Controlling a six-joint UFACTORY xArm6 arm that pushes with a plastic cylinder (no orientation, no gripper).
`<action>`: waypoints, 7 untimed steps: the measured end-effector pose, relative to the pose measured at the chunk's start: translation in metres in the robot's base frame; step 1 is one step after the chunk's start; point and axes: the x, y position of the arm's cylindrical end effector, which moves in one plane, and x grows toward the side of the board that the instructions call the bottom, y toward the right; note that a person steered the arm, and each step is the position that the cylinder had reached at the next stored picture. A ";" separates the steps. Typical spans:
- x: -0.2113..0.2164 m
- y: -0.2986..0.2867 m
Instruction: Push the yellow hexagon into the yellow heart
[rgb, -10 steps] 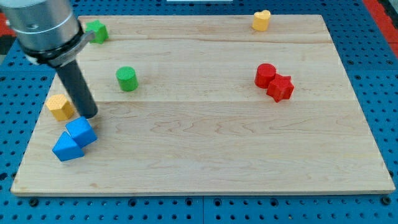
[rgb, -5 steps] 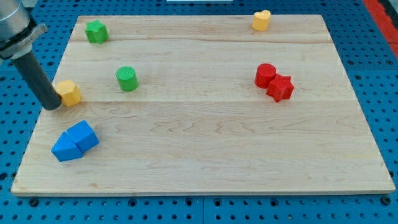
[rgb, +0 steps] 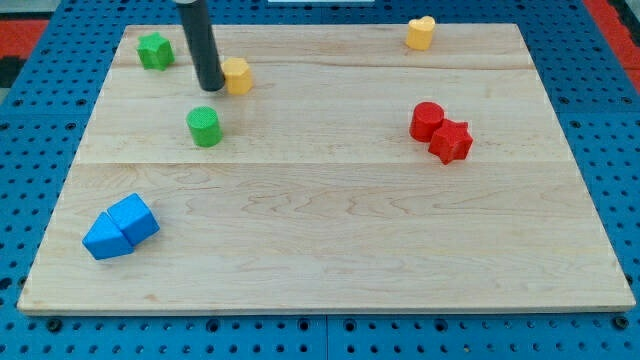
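Since the green star (rgb: 154, 49) and green cylinder (rgb: 204, 126) lie at the view's left, clear of the path, my tip (rgb: 211, 87) can push straight on; it carries no hand, only the rod. It touches the yellow hexagon (rgb: 237, 75) from the view's left. The yellow heart (rgb: 421, 33) waits well apart, right and slightly higher on the bench (rgb: 330, 230), so I judge a rightward, faintly upward shove, kept centred behind the hexagon.
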 end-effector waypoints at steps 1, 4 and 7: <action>-0.028 0.055; -0.090 0.128; -0.110 0.162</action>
